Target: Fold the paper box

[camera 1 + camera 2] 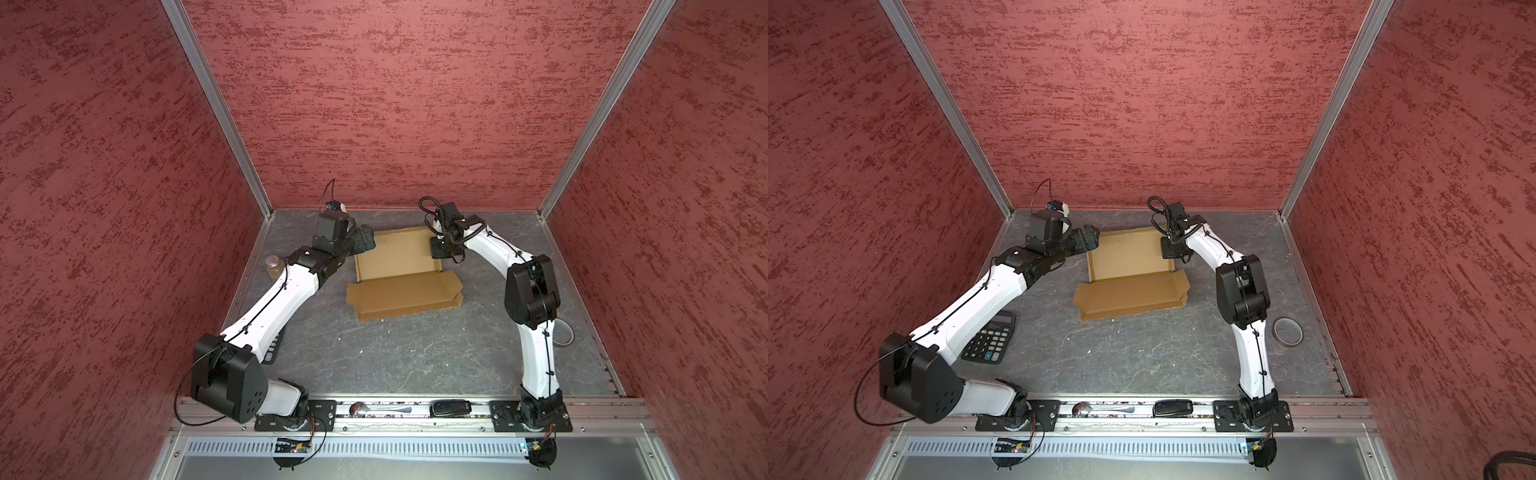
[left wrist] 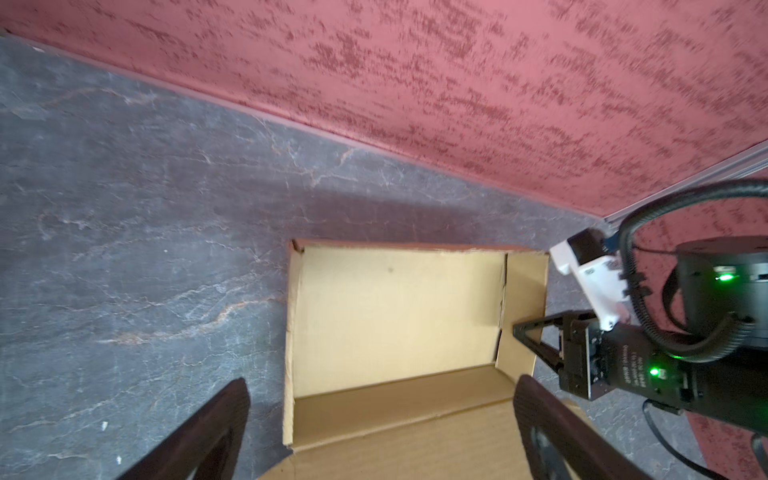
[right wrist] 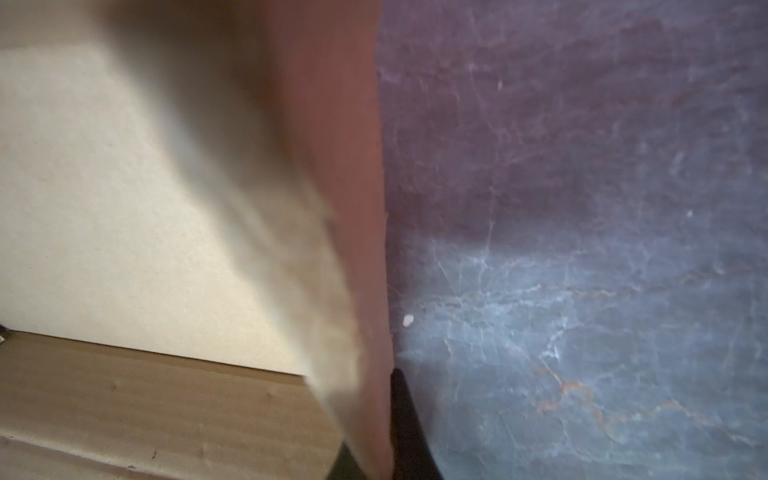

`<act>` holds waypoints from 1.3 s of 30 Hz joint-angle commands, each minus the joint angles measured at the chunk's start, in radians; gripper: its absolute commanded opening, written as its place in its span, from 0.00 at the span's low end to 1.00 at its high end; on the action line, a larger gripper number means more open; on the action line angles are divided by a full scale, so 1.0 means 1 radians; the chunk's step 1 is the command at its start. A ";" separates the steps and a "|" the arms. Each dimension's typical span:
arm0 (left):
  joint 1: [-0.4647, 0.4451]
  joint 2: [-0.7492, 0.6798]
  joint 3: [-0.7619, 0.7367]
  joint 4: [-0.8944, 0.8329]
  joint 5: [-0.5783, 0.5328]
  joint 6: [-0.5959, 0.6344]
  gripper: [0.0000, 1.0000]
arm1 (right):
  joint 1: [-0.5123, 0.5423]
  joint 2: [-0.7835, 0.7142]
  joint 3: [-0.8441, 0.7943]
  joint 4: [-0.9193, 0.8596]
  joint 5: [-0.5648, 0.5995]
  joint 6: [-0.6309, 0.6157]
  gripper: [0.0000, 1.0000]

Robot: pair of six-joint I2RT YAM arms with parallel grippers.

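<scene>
Paper box (image 1: 397,259) mid-frame is sitting half-folded: tray walls up, lid (image 1: 405,297) lying flat. Right gripper (image 1: 441,249) is pinching its right wall; left gripper (image 1: 365,241) is hovering wide open, empty.

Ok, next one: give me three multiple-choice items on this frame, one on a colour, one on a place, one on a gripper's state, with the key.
1. The paper box is: A white; B tan-brown; C blue.
2. The spoon lies: A inside the box; B against the back wall; C on the front rail.
3. The left gripper is: A open; B shut on the box; C shut on the spoon.

Key:
1 B, plain brown cardboard in both top views.
2 C, it rests on the rail between the two arm bases.
3 A, its fingers stand wide apart in the left wrist view.
</scene>
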 commanded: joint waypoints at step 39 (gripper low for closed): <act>0.203 -0.276 -0.207 -0.130 0.158 0.043 1.00 | 0.008 0.183 0.231 -0.454 -0.151 -0.013 0.16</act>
